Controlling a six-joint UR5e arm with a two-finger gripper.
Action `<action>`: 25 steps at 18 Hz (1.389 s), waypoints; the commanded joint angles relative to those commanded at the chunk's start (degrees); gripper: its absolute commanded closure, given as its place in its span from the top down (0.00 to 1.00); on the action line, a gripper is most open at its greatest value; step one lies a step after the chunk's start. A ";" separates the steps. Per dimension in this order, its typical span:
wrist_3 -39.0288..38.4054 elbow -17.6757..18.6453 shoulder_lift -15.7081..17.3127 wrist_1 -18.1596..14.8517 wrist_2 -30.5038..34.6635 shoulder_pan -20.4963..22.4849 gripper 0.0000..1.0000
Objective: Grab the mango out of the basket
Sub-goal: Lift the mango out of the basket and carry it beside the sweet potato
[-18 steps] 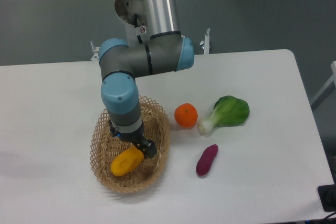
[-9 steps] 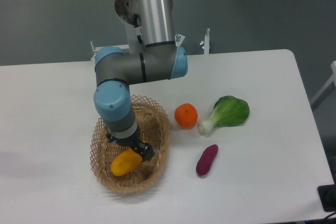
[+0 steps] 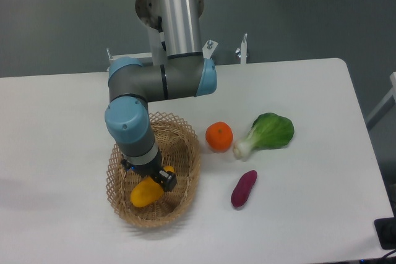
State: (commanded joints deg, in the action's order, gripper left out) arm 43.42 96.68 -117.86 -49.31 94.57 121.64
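The mango [image 3: 145, 193], yellow-orange and smooth, lies inside the tan wicker basket [image 3: 185, 177] at the front left of the table. My gripper [image 3: 150, 177] hangs straight down into the basket, right over the mango's upper end. One dark finger [image 3: 166, 179] shows beside the fruit on its right. The wrist hides the other finger and the jaw gap, so I cannot tell whether the jaws are open or closed on the mango.
A round orange [image 3: 219, 136] sits just right of the basket. A green bok choy [image 3: 267, 132] lies further right. A purple sweet potato [image 3: 244, 188] lies in front of them. The table's front edge is close below the basket.
The arm's wrist has shifted left and slightly down over the basket, bringing the gripper lower onto the mango. The mango has stayed in place.
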 joint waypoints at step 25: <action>32.84 -17.58 8.88 -21.88 -7.73 24.68 0.37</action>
State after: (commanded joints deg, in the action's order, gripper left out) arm 76.26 79.10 -108.98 -71.19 86.84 146.32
